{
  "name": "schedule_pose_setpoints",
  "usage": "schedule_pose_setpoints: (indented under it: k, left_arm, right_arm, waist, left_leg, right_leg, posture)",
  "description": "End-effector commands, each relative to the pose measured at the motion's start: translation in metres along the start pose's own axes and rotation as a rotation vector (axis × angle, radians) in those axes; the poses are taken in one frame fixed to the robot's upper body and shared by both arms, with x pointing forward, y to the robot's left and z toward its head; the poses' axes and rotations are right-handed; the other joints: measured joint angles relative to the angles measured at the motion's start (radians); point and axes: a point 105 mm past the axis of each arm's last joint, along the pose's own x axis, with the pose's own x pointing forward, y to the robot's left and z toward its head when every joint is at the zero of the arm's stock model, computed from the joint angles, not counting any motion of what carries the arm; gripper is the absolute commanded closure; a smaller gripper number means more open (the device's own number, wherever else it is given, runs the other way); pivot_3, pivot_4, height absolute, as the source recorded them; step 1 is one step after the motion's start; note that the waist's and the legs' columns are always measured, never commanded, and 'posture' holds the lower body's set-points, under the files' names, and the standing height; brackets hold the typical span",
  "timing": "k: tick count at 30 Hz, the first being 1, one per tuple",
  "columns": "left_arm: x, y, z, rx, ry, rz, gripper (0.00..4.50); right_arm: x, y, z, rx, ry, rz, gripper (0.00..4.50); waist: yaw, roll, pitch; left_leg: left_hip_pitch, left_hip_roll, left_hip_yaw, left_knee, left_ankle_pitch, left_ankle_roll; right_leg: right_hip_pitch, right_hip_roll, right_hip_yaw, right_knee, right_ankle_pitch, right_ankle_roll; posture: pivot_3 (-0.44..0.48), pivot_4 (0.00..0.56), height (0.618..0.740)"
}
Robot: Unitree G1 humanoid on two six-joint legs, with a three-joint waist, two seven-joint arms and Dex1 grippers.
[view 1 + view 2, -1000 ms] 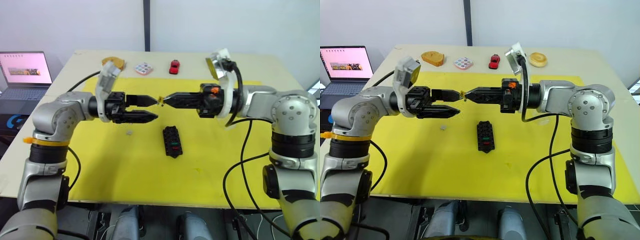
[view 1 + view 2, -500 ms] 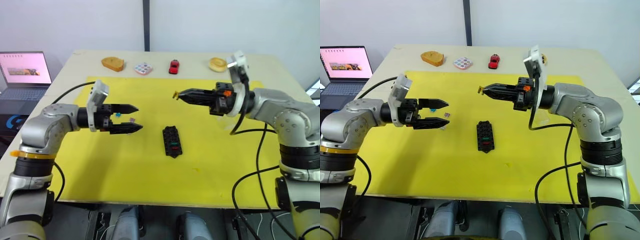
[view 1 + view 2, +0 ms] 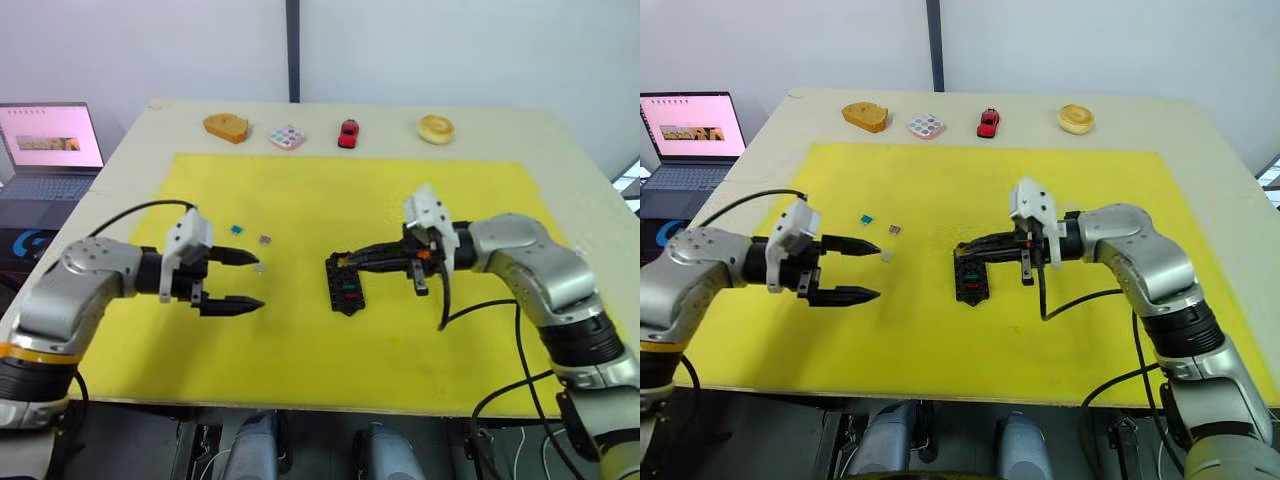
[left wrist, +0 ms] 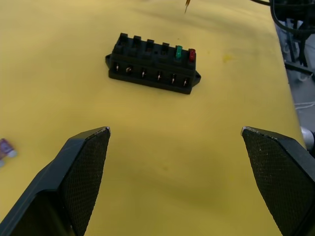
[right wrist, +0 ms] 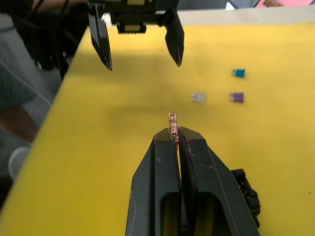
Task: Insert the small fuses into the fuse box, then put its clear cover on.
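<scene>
A yellow mat (image 3: 940,330) covers a pale table (image 3: 1200,130) before a white wall; an open laptop (image 3: 690,135) sits at upper left, its screen text unreadable. The fuse box (image 3: 971,273) lies at frame centre with green and red fuses seated. The right gripper (image 3: 965,247) pinches an amber fuse (image 5: 172,121) over the box's far end. The left gripper (image 3: 872,270) gapes wide, empty. Teal (image 3: 867,217), purple (image 3: 894,229) and grey (image 3: 886,255) fuses lie loose at centre left.

Bare yellow mat (image 3: 300,340) surrounds the fuse box (image 3: 345,283); loose fuses (image 3: 250,240) lie well apart.
</scene>
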Motion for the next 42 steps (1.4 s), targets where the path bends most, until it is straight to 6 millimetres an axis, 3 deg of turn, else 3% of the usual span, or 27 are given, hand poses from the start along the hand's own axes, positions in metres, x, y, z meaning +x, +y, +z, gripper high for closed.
schedule_pose_setpoints:
  k: [1, 14, 42]
  left_arm:
    - [0.004, -0.009, 0.010, 0.045, -0.020, -0.017, 0.02]
    - [0.010, -0.017, 0.006, 0.040, -0.014, -0.026, 0.02]
    - [0.014, -0.016, 0.005, 0.027, -0.021, -0.021, 0.02]
  right_arm:
    - [0.001, -0.003, -0.001, -0.067, 0.003, 0.006, 4.50]
    - [0.003, -0.011, -0.023, -0.091, 0.055, 0.012, 4.50]
    - [0.008, -0.013, -0.042, -0.060, 0.115, 0.059, 4.50]
  waist:
    - [0.000, 0.000, 0.000]
    - [-0.001, 0.000, 0.000]
    - [-0.001, 0.000, 0.000]
  left_leg:
    - [0.000, 0.000, 0.000, 0.000, 0.000, 0.000]
    - [0.002, 0.000, 0.000, 0.000, 0.000, 0.000]
    - [0.004, 0.000, 0.000, 0.000, 0.000, -0.001]
  right_leg:
    - [0.000, 0.000, 0.000, 0.000, 0.000, 0.000]
    - [0.004, 0.000, 0.000, 0.000, 0.000, 0.000]
    - [0.005, 0.000, 0.000, 0.000, 0.000, 0.000]
  posture:
    - [0.000, 0.150, 0.740]
    - [0.000, 0.150, 0.740]
    - [0.000, 0.150, 0.740]
